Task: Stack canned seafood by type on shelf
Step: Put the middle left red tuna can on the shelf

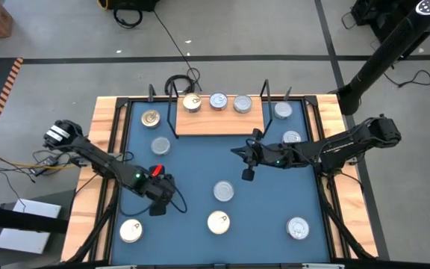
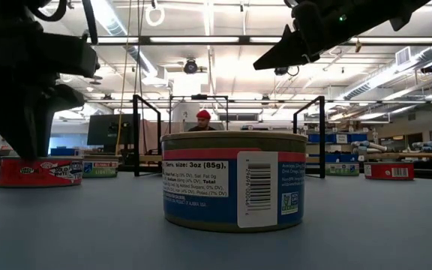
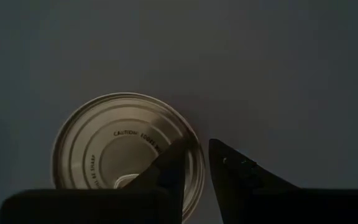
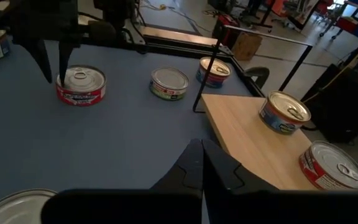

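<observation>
Two surfaces: a blue table top (image 1: 200,161) framed by light-wood side rails, with grey floor and loose black cables around it.
Room: the low view shows a workshop hall with ceiling strip lights and a person in a red hat (image 2: 203,115) far behind the table.
Shelf: one rectangular light-wood board with black wire end frames (image 1: 219,119) at the table's far edge.
Tins on shelf: three small round flat cans (image 1: 218,101) in a row along its far side.
Tins on table: eight, counted in the high view — two left of the shelf, two right of it, four nearer the front.
Left gripper (image 1: 157,199): low over the table's left-front area, fingers a little apart, above a silver-topped tin (image 3: 126,149), not gripping it.
Right gripper (image 1: 248,166): hovering just in front of the shelf, fingers pressed together, empty.
</observation>
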Tool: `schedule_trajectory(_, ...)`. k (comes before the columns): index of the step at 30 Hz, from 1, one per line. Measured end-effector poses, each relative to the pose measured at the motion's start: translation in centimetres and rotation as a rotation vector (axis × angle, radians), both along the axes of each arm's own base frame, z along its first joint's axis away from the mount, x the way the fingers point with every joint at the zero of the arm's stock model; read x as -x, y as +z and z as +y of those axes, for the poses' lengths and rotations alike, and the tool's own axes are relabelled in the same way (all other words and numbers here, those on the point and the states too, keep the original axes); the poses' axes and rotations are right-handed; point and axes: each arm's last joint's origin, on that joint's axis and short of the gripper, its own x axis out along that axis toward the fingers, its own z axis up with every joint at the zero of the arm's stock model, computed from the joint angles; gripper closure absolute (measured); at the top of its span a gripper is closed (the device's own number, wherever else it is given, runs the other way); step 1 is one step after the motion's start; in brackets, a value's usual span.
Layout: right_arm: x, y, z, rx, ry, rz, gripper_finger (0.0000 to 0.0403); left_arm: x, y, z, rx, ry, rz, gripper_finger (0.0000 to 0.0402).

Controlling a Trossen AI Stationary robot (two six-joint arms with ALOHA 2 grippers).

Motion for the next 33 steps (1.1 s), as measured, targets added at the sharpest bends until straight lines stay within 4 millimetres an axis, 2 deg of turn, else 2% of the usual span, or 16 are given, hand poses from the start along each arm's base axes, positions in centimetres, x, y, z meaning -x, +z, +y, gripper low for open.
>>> schedule_trajectory(8,0.0,0.0,0.0,-0.001,0.000,0.000,0.0396,-0.3,-0.7,-0.2,-0.017,0.001,0.027,0.0330)
schedule_trajectory(15,0.0,0.0,0.0,-0.001,0.000,0.000,0.0395,-0.4,-0.7,-0.2,-0.020,0.002,0.021,0.0387)
schedule_trajectory(19,0.0,0.0,0.0,-0.001,0.000,0.000,0.0396,-0.5,-0.7,0.0,-0.059,0.003,0.011,0.0396)
schedule_trajectory(22,0.0,0.0,0.0,-0.001,0.001,0.000,0.0395,-0.7,0.0,-0.2,-0.070,-0.038,0.023,0.0399)
schedule_trajectory(33,-0.1,0.0,0.2,-0.036,0.068,0.001,0.0393,-3.6,4.4,0.2,-0.057,-0.125,-0.074,0.0400)
